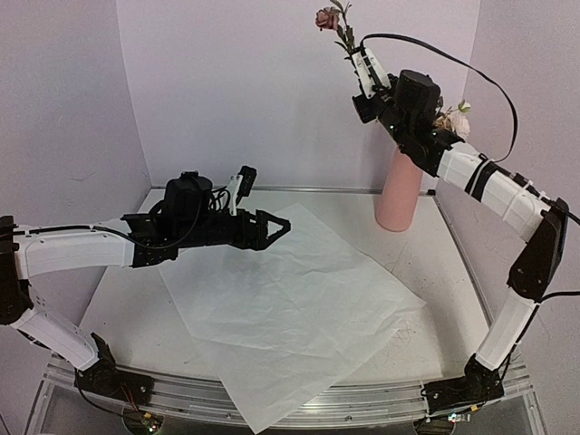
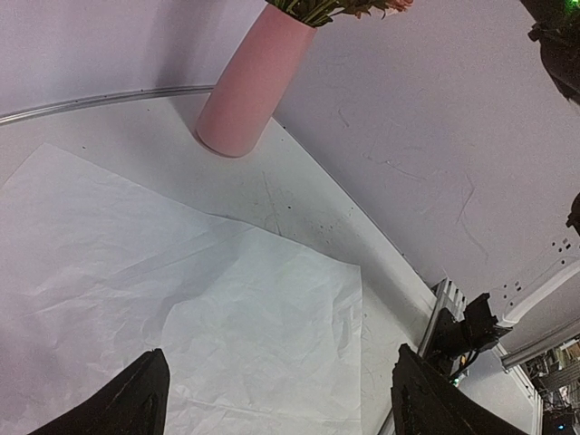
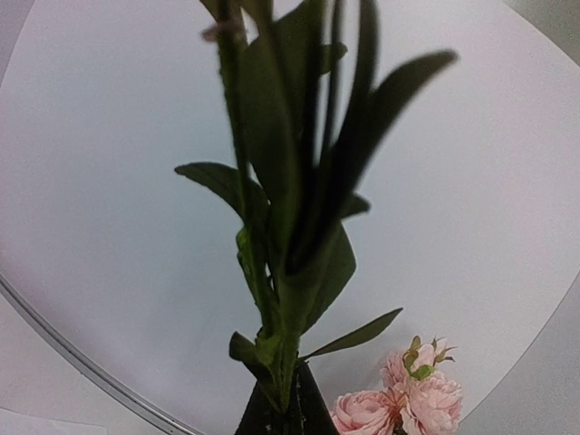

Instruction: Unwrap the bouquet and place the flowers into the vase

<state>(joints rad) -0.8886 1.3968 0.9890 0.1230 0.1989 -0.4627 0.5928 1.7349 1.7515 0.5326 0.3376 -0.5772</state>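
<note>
Gripping a single flower [image 1: 327, 17] by its leafy stem in the clenched right hand [image 1: 352, 53], bloom up beyond the fingertips, high over the worktop [image 1: 435, 272]. Below that hand, under its wrist, the vase [image 1: 399, 195], upright, with pink roses [image 3: 399, 408] in its mouth, well below the fingertips. Hovering with the left hand [image 2: 278, 381] released, jaws wide, nothing between them. Beneath and ahead of that hand, the white paper [image 1: 290, 308], spread flat and creased on the worktop; vase well beyond its fingertips.
</note>
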